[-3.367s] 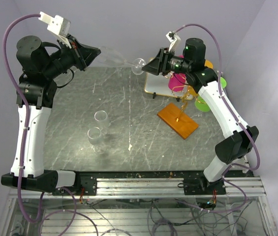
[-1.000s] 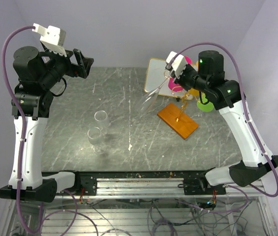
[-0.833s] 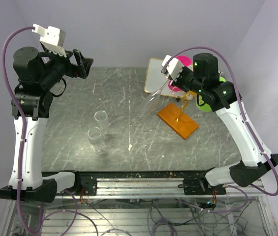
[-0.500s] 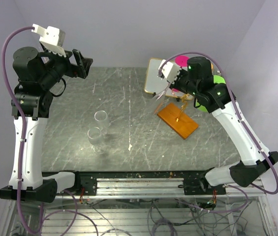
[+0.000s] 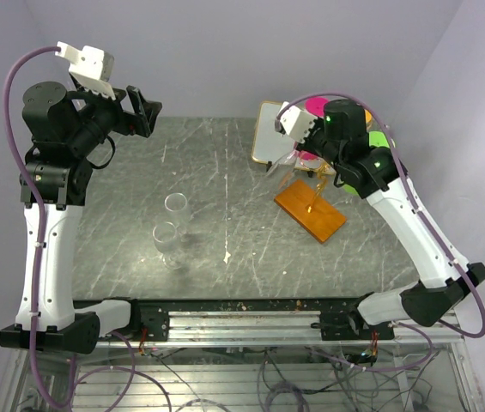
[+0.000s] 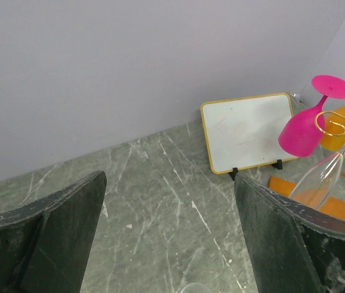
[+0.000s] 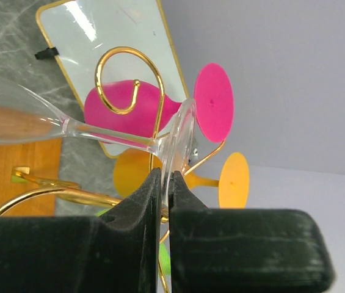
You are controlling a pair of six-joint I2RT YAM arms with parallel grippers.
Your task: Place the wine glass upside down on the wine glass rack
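Note:
My right gripper is shut on the round foot of the clear wine glass. The glass slants steeply, bowl down and to the left, with its stem against a gold scroll of the wine glass rack. From above, the right gripper holds the wine glass beside the wine glass rack, above the rack's orange wooden base. My left gripper hangs open and empty at the back left, high over the table. Its wrist view shows the wine glass and rack far off.
Pink, orange and green glasses hang on the rack. A gold-framed panel stands just behind it. Two clear glasses stand on the grey marble table, left of centre.
The left gripper let go of the bowl and drew back left. Over the last second the right arm carried the glass back and right, up against the rack's scrolls.

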